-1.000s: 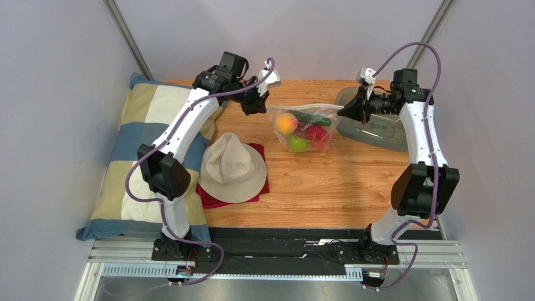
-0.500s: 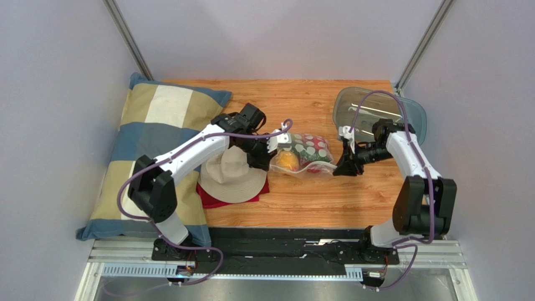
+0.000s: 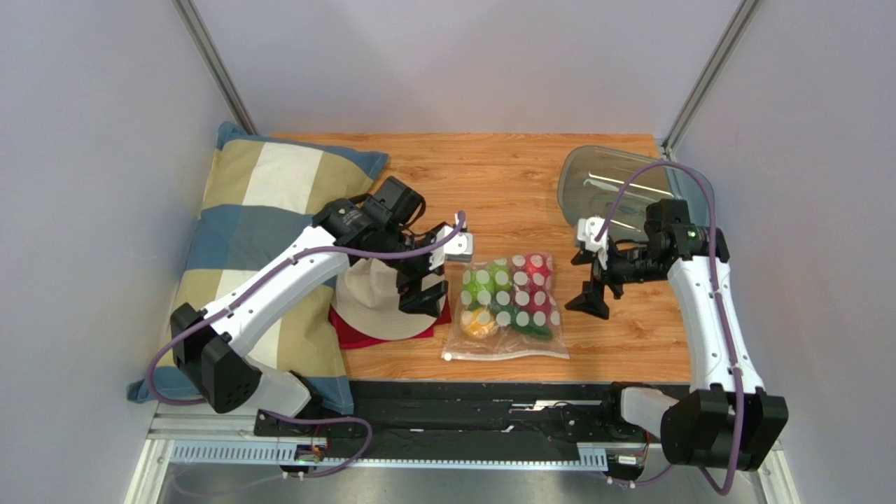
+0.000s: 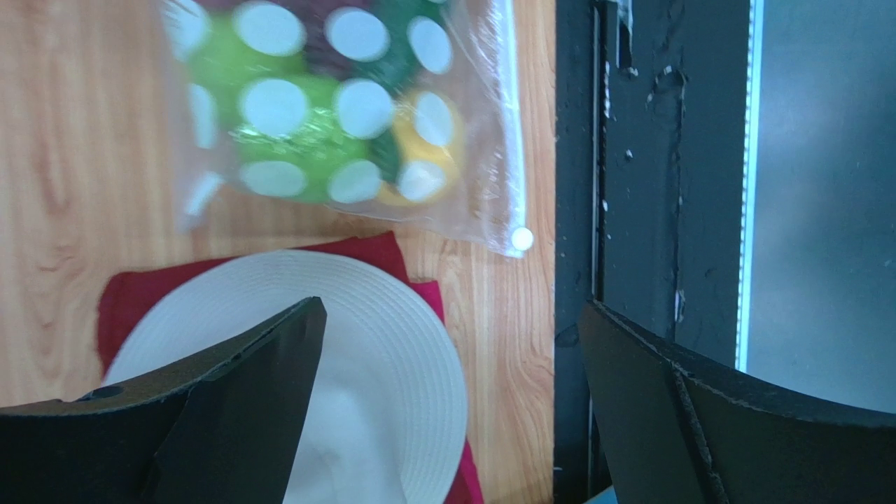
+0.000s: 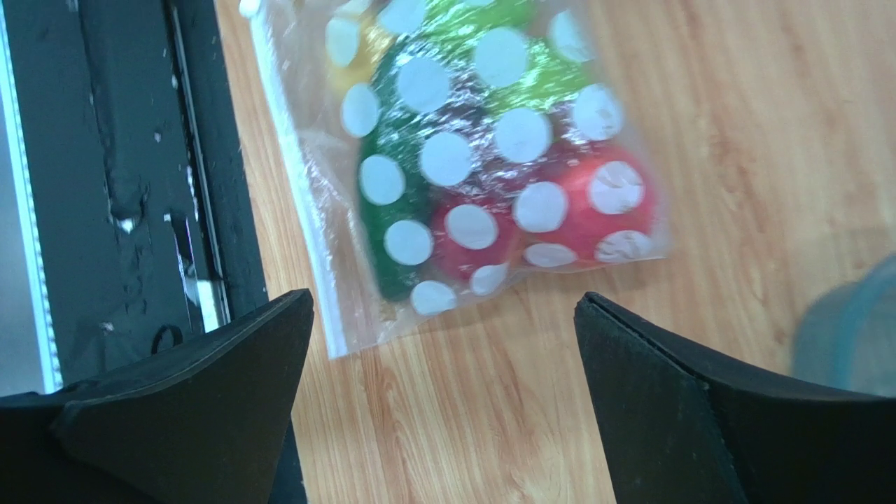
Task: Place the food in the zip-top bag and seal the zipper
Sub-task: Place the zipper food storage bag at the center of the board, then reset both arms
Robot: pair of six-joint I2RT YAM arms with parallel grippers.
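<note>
The clear floppy zip-top bag (image 3: 508, 311), printed with white polka dots, lies flat on the wooden table (image 3: 505, 179) near its front edge, between the two grippers. The food (image 3: 486, 286) is inside it: green balls, red balls (image 3: 536, 271), one orange ball (image 3: 479, 326) and a dark green long piece (image 3: 534, 317). The zipper (image 3: 505, 355) forms the bag's near edge, parallel to the black base rail (image 3: 473, 404); whether it is pressed shut cannot be determined. The left gripper (image 3: 424, 281) hangs over the beige brimmed hat (image 3: 379, 305), which rests on a red cloth (image 3: 363, 336) just beside the bag; its jaws are spread wide and hold nothing. The right gripper (image 3: 589, 281) stands just beside the bag's opposite side, its jaws likewise wide and holding nothing. Only the top view shows the checked pillow (image 3: 252, 210) and the whole grey translucent oval tray (image 3: 620, 184). The left wrist view shows the hat, the cloth and the green and orange balls, but no red balls; the right wrist view shows the red balls and a corner of the tray
</note>
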